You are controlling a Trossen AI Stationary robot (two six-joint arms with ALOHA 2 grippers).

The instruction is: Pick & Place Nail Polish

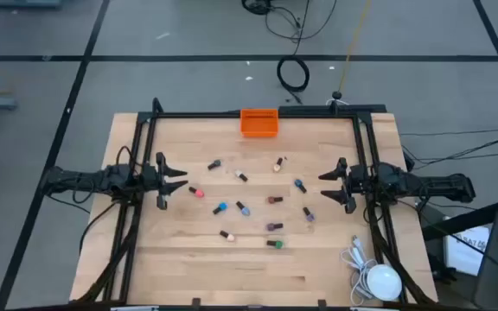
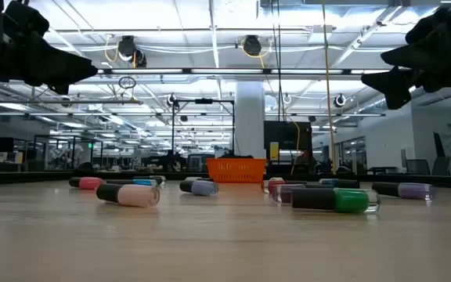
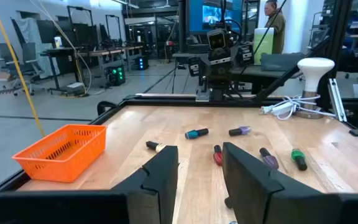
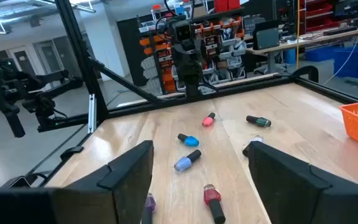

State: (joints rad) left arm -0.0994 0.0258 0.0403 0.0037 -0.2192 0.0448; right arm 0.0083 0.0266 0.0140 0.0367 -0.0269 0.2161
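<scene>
While both arms hang above the sides of the wooden tabletop, about a dozen small nail polish bottles lie on their sides, scattered across the middle of the high view. An orange plastic bin sits at the top centre edge. The left claw, at centre left, holds nothing, its fingers parted by a narrow gap. The right claw, at centre right, stands wide apart and empty. In the low view a green bottle lies nearest, lower right. These bottles look light, rigid and smooth, probably glass, so they may roll or slip and could crack if squeezed hard. Closing across the wider body, rather than the thin cap, seems the surest hold.
</scene>
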